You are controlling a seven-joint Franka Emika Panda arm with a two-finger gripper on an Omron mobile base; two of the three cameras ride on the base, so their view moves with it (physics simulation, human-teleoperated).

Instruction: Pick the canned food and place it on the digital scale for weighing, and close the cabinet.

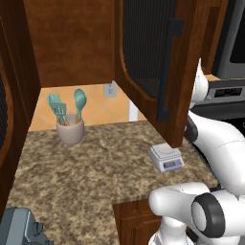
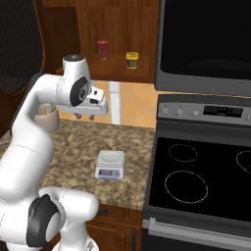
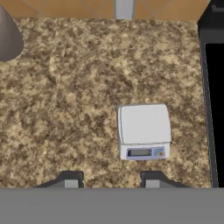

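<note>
While the gripper (image 3: 108,178) is hanging with jaws spread and nothing between them, it is looking down on the digital scale (image 3: 144,124), lying at about one o'clock from the fingertips on the counter (image 3: 65,109). The canned food (image 2: 132,60) is sitting on the shelf of the cabinet (image 1: 158,52), whose door is standing open. Reaching up and approaching the tin level, jaws straddling it, is probably the sound way.

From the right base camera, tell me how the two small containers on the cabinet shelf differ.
The red container is taller and slimmer; the yellow tin is shorter and squatter. The red one stands further left, the yellow tin nearer the microwave. Both stand upright on the same open shelf, apart from each other.
</note>
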